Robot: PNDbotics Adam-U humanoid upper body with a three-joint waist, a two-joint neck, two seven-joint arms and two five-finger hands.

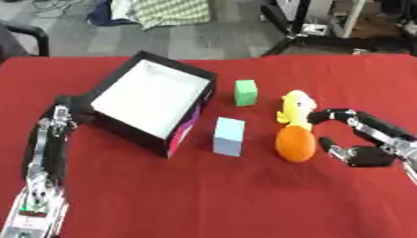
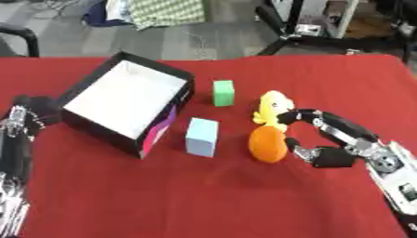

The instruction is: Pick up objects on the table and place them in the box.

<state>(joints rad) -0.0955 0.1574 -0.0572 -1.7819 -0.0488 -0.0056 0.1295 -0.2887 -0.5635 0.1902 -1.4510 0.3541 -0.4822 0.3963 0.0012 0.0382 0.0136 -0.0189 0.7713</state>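
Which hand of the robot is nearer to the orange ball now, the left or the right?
Right. The right hand is open just right of the orange ball, fingers beside it. The left hand is far away, at the left wall of the box.

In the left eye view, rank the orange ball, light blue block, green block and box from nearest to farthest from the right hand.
From the right hand:
1. Orange ball, just left of its fingers.
2. Light blue block, left of the ball.
3. Green block, farther back; close to the blue block's rank.
4. Box, far left.
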